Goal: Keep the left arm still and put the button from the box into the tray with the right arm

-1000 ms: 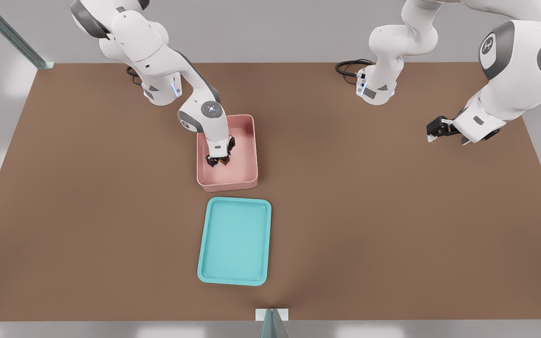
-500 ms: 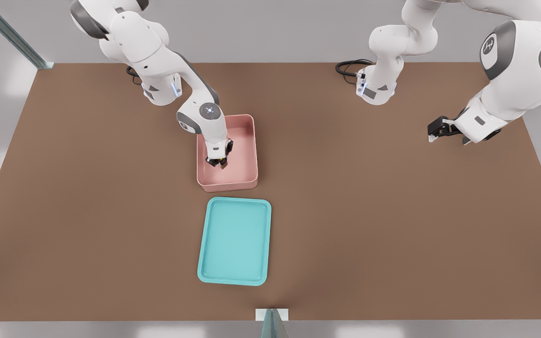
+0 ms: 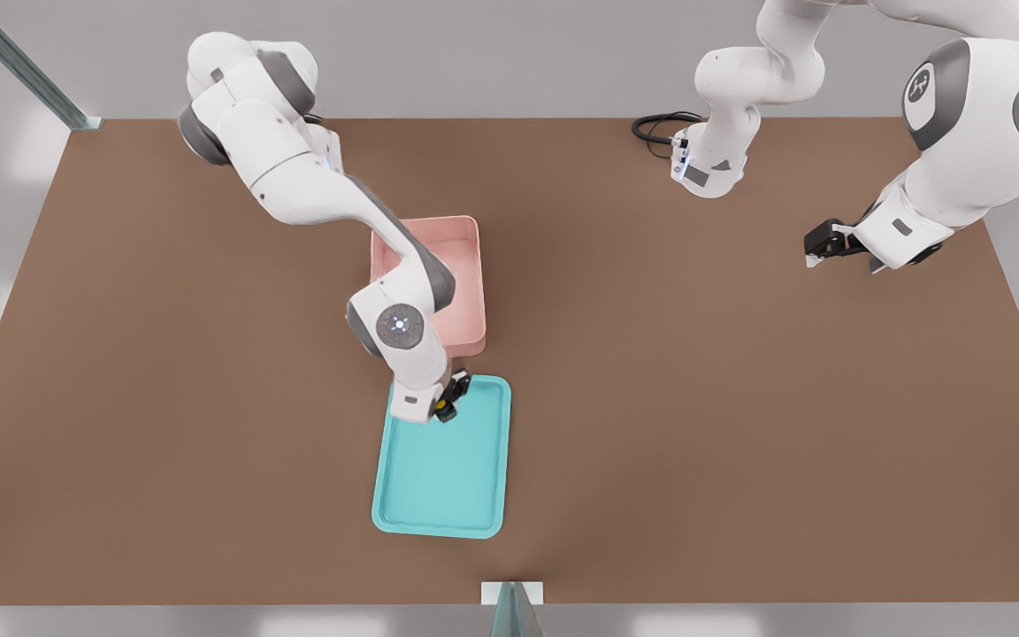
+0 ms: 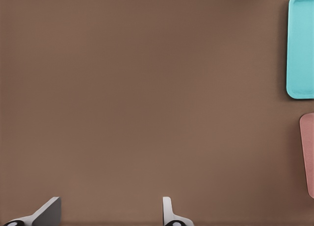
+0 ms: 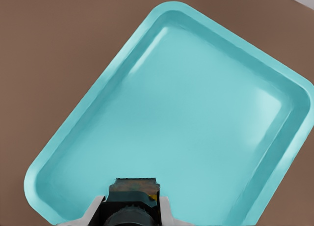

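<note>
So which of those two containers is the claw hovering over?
The teal tray, not the pink box: the gripper holds the button above its near end.

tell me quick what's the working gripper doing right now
Gripper: shut on the button, above the teal tray's end nearest the pink box.

Soft, even overhead light fills the scene, leaving the brown table [image 3: 739,398] matte and free of glare. A faint, diffuse shadow darkens the tabletop beside the pink box [image 3: 465,265]. Pale sheen streaks the floor of the teal tray [image 5: 196,118] beneath the gripper [image 5: 133,206]. Bright patches mark the grey floor at the frame's edges. Outlines render slightly soft throughout.
</note>
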### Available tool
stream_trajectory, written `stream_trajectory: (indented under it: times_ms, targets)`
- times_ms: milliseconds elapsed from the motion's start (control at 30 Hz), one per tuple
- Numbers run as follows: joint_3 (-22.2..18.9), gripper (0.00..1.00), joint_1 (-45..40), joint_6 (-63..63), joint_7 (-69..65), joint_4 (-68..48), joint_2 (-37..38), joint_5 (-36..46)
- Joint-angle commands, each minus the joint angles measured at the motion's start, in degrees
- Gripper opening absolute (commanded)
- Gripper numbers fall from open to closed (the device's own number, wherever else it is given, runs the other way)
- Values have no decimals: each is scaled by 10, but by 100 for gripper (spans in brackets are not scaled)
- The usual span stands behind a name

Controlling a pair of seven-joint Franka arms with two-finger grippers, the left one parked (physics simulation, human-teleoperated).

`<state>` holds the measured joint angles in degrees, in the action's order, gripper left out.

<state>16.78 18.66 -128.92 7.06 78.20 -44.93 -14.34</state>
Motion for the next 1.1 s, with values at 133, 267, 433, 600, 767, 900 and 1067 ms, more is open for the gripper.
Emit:
stream_trajectory:
  times_ms: [133,267,433,600,767,900,1067]
  targets:
    - [-23,39,8,-7,-31,-8,-39,-6]
    - [-31,42,18,-13,-30,-8,-52,-5]
    - [-32,100,23,-16,-31,-6,-54,-9]
    - [-31,100,20,14,-35,-9,-16,-1]
    - [-76,100,-86,185,-31,59,240,77]
    - [-153,100,-137,292,-110,52,352,123]
    - [-156,100,-141,338,-135,13,353,150]
